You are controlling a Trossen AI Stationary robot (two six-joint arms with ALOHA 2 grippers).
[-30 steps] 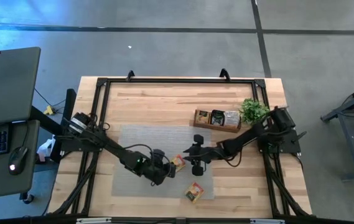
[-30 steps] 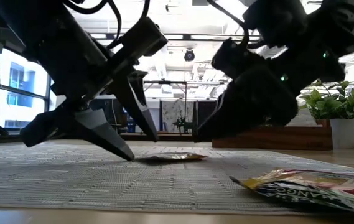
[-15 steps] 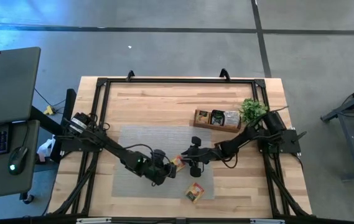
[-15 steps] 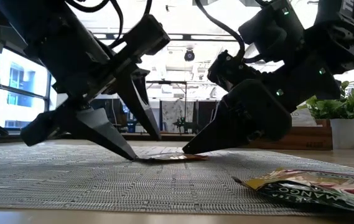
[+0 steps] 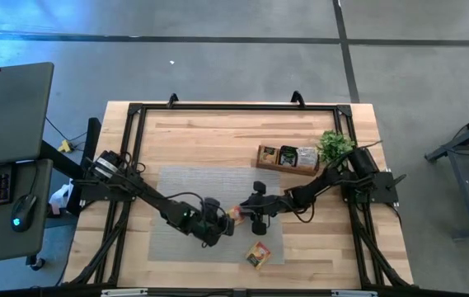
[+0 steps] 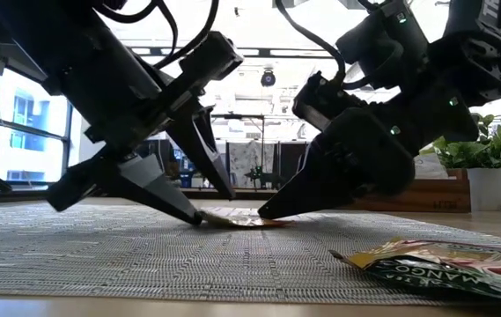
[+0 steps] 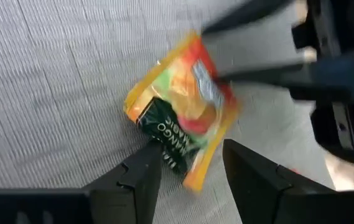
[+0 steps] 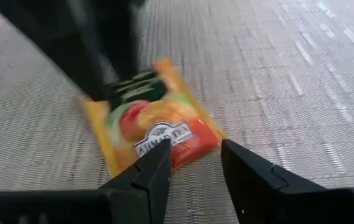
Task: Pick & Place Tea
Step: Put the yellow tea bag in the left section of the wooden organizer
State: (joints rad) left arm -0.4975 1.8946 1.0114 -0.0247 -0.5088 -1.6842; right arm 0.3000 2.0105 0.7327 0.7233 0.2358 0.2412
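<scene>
An orange tea sachet [image 5: 236, 214] with a dark green end lies flat on the grey mat [image 5: 176, 190], between my two grippers. My left gripper [image 5: 220, 223] is open and low at its dark green end [image 7: 164, 134]. My right gripper [image 5: 253, 213] is open and low at its orange-red end [image 8: 183, 140]. In the low view the sachet [image 6: 237, 218] lies between the fingertips of both. A second sachet [image 5: 257, 254] lies on the mat's near right corner. Several more sachets stand in the wooden tray [image 5: 287, 158]. My left gripper meets the sachet's dark green end [image 7: 159, 142] with one fingertip [image 7: 149, 163], slanting down from the table's left; the other finger stands beside the sachet. The sachet lies flat on the mat. My right gripper meets the sachet's orange-red edge [image 8: 164, 142] with one fingertip [image 8: 155, 165], slanting down from the table's right; the other finger stands on the bare mat.
A small green plant [image 5: 335, 146] in a white pot stands by the tray's right end. A black frame [image 5: 218, 106] runs around the table's edges. The mat's left half [image 5: 176, 177] and the far wood [image 5: 218, 136] lie bare.
My right gripper has come down onto the mat and moved toward the table's left, up to the sachet. My left gripper has slid a little toward the table's right, against the sachet's other end. The sachet stays flat on the mat.
</scene>
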